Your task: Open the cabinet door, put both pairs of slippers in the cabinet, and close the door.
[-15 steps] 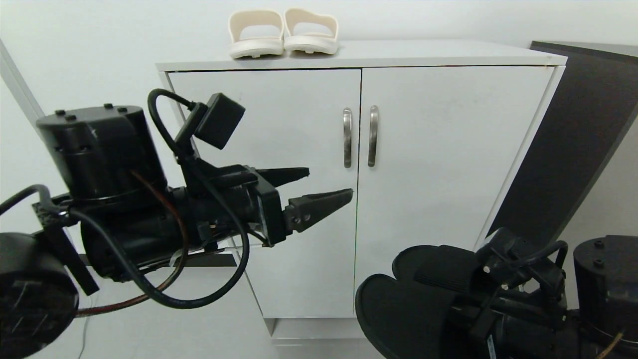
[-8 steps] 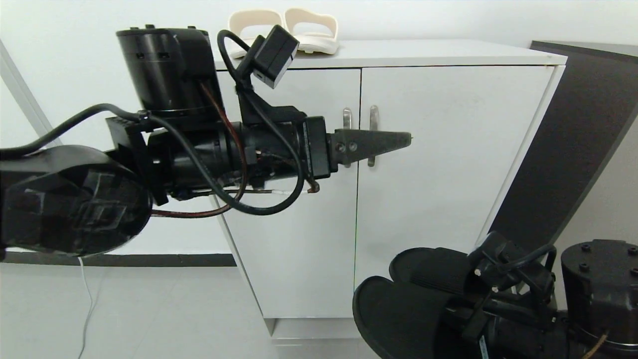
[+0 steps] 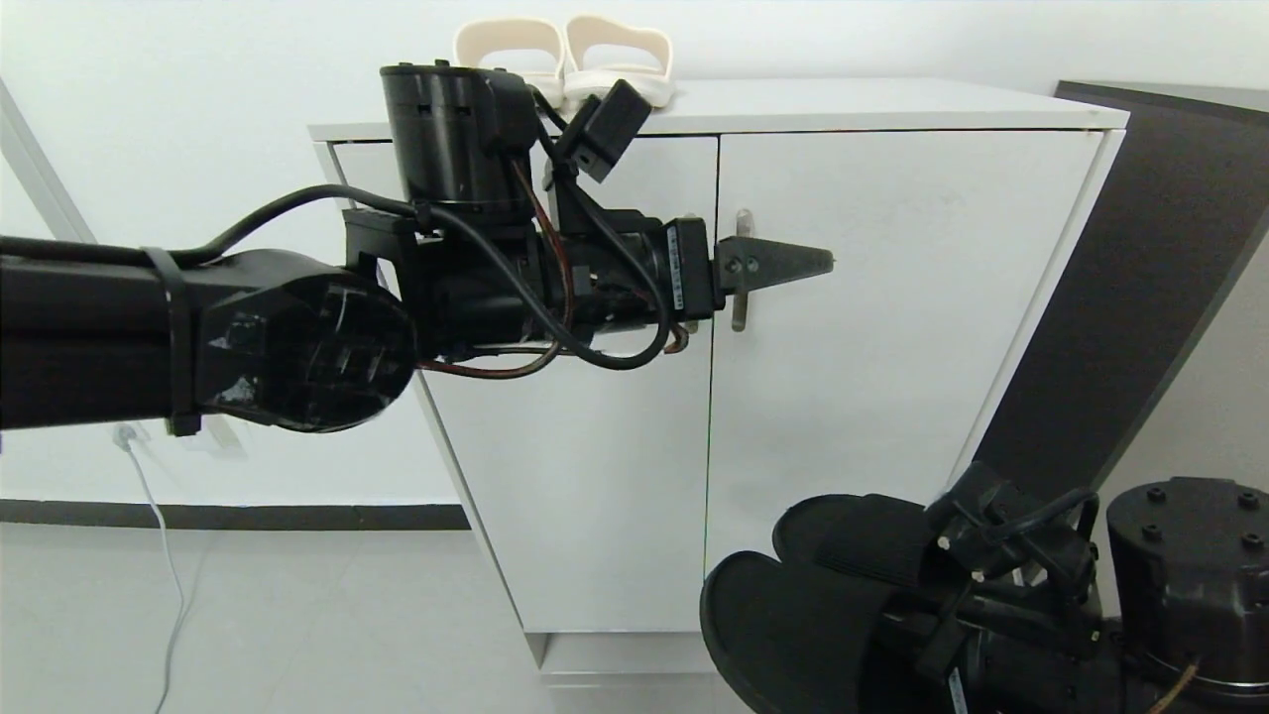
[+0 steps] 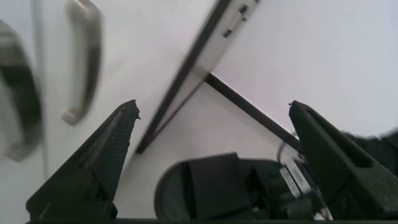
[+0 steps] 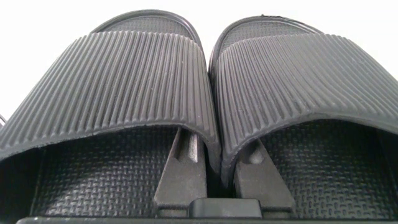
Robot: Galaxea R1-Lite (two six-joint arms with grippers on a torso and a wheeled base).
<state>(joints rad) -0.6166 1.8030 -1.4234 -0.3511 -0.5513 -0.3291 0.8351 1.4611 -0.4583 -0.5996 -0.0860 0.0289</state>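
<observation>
Step in hand: I am working on the first step, opening the cabinet [image 3: 892,397] door. Both doors are sitting flush and shut, and neither pair is inside yet.
Left gripper [image 3: 818,261]: I am holding it level at handle height, near the centre of the frame, with its fingers spread wide and gripping nothing. The right-door handle [image 3: 739,309] is showing just behind it. In my wrist view that handle is lying outside the gap, beside one finger and not between the two.
Right gripper [image 5: 219,180]: I am pinching it closed on the two adjoining inner walls of the black slippers [image 3: 803,605]. I am carrying the pair low at the lower right of the frame, in front of the cabinet's base.
Cream slippers [image 3: 615,55]: they are resting side by side on the cabinet top, at the upper centre of the frame.
Next move: as I judge it, I am needing to shift the open fingers sideways until the handle sits between them, close on it, then pull along the hinge arc.
Around: a dark panel [image 3: 1140,278] is standing at the cabinet's right side, and a dark skirting strip [image 3: 297,516] is running along the wall at the lower left.
In the way: the black pair and my right arm are sitting before the right door's lower half, so a swinging door may strike them. The left-door handle [image 4: 15,118] is lying close by, so I am risking a grab at the wrong one.
</observation>
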